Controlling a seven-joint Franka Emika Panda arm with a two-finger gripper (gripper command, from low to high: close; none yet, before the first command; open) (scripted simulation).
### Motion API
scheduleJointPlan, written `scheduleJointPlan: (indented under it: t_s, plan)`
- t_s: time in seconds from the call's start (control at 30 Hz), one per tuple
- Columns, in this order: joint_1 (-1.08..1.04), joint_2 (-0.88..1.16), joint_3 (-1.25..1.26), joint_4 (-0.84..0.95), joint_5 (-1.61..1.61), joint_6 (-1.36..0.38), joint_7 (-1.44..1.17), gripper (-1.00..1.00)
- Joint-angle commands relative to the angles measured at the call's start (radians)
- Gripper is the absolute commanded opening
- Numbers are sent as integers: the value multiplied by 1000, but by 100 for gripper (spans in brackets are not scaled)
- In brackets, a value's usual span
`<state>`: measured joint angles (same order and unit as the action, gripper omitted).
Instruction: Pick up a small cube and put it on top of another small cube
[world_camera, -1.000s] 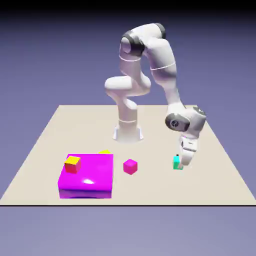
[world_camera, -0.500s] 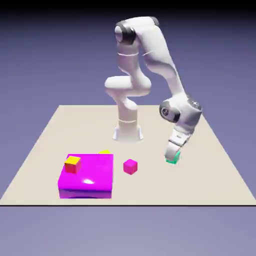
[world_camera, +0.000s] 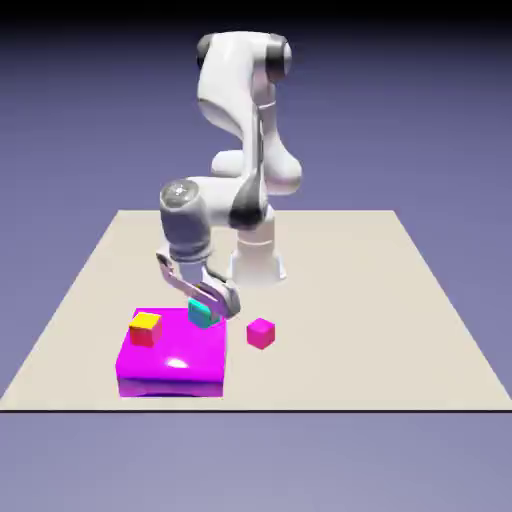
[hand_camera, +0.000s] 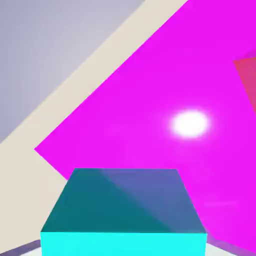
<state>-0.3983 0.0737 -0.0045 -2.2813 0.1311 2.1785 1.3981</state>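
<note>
Transport step in hand: tool (world_camera: 208, 310) clamped on teal cube (world_camera: 200, 314), over big magenta block (world_camera: 170, 362). You next align over yellow-topped red cube (world_camera: 145, 328), lower squarely, release.

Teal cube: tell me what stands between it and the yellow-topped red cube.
Nothing visible. The gripper holds the teal cube above the large magenta block; bare magenta surface separates it from the yellow-topped red cube.
</note>
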Motion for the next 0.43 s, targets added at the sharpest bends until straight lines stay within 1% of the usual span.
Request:
scheduleJointPlan:
  t_s: [0.0, 0.1, 0.13, 0.27, 0.3, 0.33, 0.4]
  plan:
    - [-3, -4, -32, 16, 24, -16, 45, -100]
    - [-62, -16, -122, 59, 101, -60, 167, -100]
    - [-62, -16, -122, 59, 101, -60, 167, -100]
    - [-54, 85, -102, -12, 150, 110, 129, -100]
    - [-54, 85, -102, -12, 151, 110, 129, 100]
    - [-54, 85, -102, -12, 151, 110, 129, 100]
    - [-58, 33, -112, 24, 125, 23, 149, 100]
